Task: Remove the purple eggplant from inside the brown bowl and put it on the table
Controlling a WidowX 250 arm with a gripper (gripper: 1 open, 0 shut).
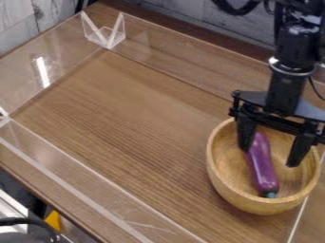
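Table of brown wood grain, clear acrylic walls; end effector spread apart over brown bowl.

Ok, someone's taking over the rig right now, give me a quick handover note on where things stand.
Gripper: open, pointing down, fingers straddling the upper end of the eggplant, nothing held.
Eggplant: lying inside the bowl, green stem tip toward the near rim.
Table: bare wood left of the bowl.
Done: gripper lined up over the bowl.
Left: close on the eggplant, lift it out, set it on the table.
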